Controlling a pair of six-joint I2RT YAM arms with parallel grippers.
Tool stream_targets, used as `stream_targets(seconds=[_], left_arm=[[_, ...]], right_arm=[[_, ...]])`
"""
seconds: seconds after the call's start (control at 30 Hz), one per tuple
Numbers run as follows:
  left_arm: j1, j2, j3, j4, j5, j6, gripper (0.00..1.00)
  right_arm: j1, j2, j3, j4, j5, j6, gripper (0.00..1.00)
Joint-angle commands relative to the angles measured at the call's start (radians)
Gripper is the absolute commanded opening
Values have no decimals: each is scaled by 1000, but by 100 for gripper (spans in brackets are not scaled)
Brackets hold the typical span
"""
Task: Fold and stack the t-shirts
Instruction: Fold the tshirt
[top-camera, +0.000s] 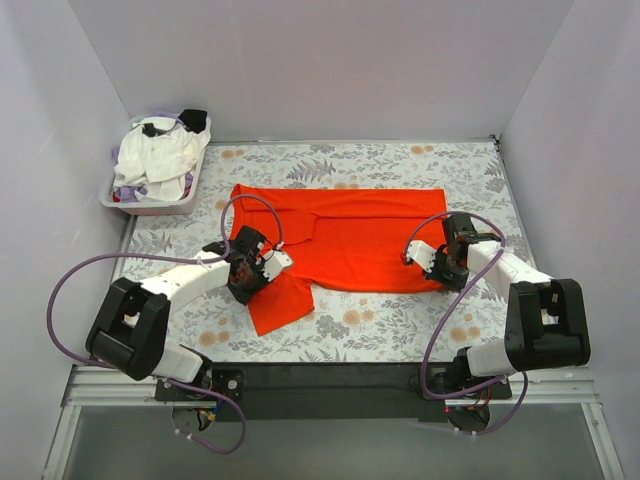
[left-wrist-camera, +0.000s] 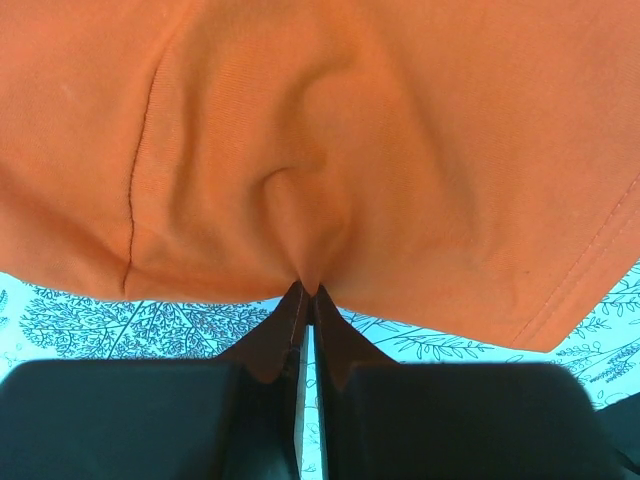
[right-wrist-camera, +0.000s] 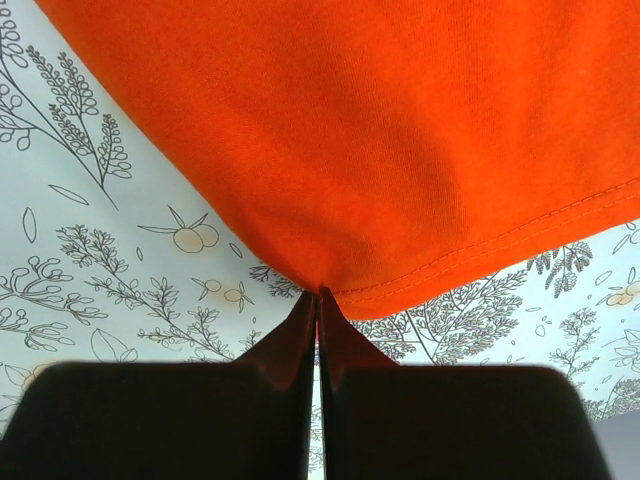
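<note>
Left claw clamped on orange-red t-shirt, 8 o'clock edge near sleeve; right claw clamped on its 4 o'clock hem. Spread mid-worktop. White t-shirts heaped in basket, 10 o'clock.

Left arm stretched low, left fingers pinched shut, right arm stretched low, right fingers pinched shut

1 orange-red t-shirt, 1 basket, 1 floral cloth, 1 left pincer, 1 right pincer.
</note>
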Motion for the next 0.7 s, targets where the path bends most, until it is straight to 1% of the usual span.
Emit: stream_targets(seconds=[0.0, 0.17, 0.27, 0.4, 0.5, 0.63, 0.67], left_arm=[[-4, 2, -9, -82, 23, -8, 0], [-6, -96, 47, -256, 108, 31, 0], [-6, -161, 73, -327, 132, 48, 0], [0, -210, 112, -378, 112, 49, 0], [19, -219, 150, -398, 109, 49, 0], [75, -183, 208, -384, 109, 93, 0], [88, -151, 225, -380, 112, 98, 0]], right_arm=[[4, -16, 40, -36, -19, 2, 1], [1, -100, 23, -76, -19, -29, 1], [-2, -160, 0, -108, -13, -64, 1], [-14, -219, -9, -140, -16, -95, 1], [-33, -217, 14, -153, -19, -118, 1], [-70, -135, 97, -166, -42, -129, 1], [-73, -116, 117, -168, -45, -130, 1]])
